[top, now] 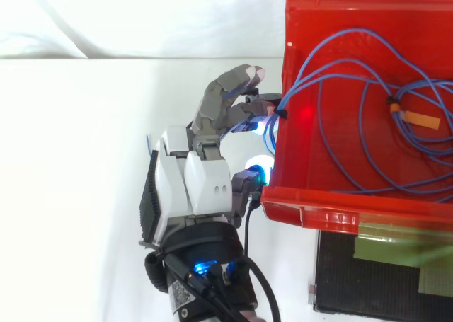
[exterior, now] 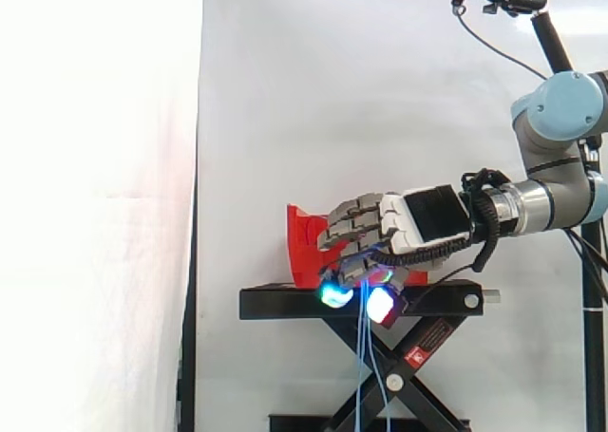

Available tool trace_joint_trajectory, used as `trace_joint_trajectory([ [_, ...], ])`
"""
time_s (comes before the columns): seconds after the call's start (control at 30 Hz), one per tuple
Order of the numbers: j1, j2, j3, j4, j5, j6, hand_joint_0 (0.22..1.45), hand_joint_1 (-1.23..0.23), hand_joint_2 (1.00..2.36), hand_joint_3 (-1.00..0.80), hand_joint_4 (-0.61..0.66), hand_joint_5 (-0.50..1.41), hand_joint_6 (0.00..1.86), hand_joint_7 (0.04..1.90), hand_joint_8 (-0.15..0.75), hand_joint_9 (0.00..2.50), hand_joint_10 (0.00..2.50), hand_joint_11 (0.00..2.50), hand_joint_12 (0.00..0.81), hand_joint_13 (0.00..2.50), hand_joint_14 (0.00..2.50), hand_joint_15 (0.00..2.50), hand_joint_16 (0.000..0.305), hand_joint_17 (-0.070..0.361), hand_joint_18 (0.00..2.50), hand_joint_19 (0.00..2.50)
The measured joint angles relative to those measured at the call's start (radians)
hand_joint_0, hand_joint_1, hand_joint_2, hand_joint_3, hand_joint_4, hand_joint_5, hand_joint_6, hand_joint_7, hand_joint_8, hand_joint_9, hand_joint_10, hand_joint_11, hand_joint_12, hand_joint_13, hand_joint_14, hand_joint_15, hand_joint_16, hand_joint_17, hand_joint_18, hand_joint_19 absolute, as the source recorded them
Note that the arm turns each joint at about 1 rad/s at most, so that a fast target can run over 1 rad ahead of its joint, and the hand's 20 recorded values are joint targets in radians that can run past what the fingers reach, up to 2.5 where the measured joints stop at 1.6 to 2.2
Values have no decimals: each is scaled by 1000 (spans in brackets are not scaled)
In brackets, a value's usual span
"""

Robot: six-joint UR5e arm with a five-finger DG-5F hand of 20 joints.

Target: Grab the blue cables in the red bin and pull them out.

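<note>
The hand [exterior: 418,218] sits at the rim of the red bin [top: 333,205], fingers open around the blue cables [exterior: 363,356], and strands trail down past the black stand [exterior: 285,304]. Most of the loops lie coiled inside the bin. This pull probably wants a firm pinch and a steady draw away from the rim, so the loops slide over without snagging or dragging the bin. The count: one hand, one bin, one orange tag [top: 417,117], two strands dangling; the coiled loops overlap too much to count.

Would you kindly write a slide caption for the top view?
Hand open around blue cables where they cross the red bin's wall; loops lie inside.
</note>
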Motion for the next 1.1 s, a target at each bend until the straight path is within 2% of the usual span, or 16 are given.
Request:
trace_joint_trajectory([
  [0.47,-2,1,-1,-20,-5,0,838,-833,1000,-1000,230,826,14,571,262,954,20,574,323,659,17,460,41,93,442,652],
  [0.77,-4,1,-1,-23,-11,0,908,-839,1000,-1000,214,986,4,798,260,1002,23,585,314,685,17,458,39,88,471,632],
  [1.1,-5,1,-1,-32,-12,0,933,-828,1000,-1000,191,1021,2,841,259,1027,21,584,311,699,19,454,39,87,482,631],
])
